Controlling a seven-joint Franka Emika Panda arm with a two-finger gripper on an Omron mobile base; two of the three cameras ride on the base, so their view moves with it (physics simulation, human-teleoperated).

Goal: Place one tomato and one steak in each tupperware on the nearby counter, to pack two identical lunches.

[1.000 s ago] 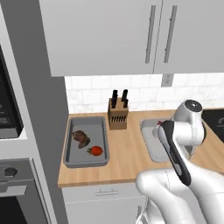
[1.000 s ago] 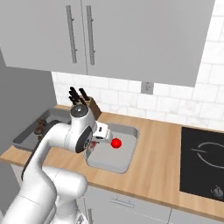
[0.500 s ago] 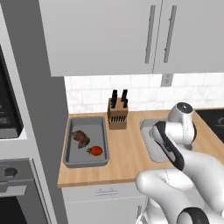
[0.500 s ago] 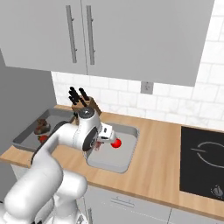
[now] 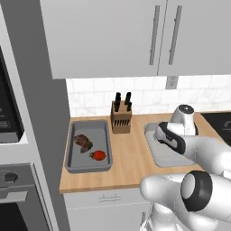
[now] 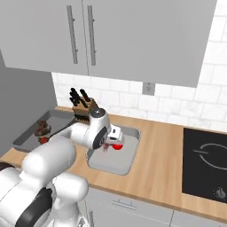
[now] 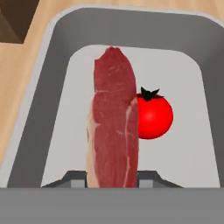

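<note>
In the hand view my gripper (image 7: 113, 177) is shut on a long raw steak (image 7: 113, 127) that hangs roughly level over the right tupperware (image 7: 131, 22). A red tomato (image 7: 153, 116) lies on that tray's floor just to the right of the steak. From the right base view the gripper (image 6: 107, 146) hovers low over this tupperware (image 6: 128, 166), next to the tomato (image 6: 118, 146). The left tupperware (image 5: 74, 164) holds another steak (image 5: 82, 142) and another tomato (image 5: 99, 155). Both trays sit on the wooden counter (image 5: 128, 162).
A knife block (image 5: 121, 115) stands between the two trays by the tiled wall. A black cooktop (image 6: 208, 164) lies to the right. An oven column (image 5: 18, 135) borders the counter on the left. Wall cabinets (image 5: 135, 36) hang overhead.
The arm has bent forward and lowered, carrying the steak a little right over the right tray. The gripper has stayed shut on the steak.
</note>
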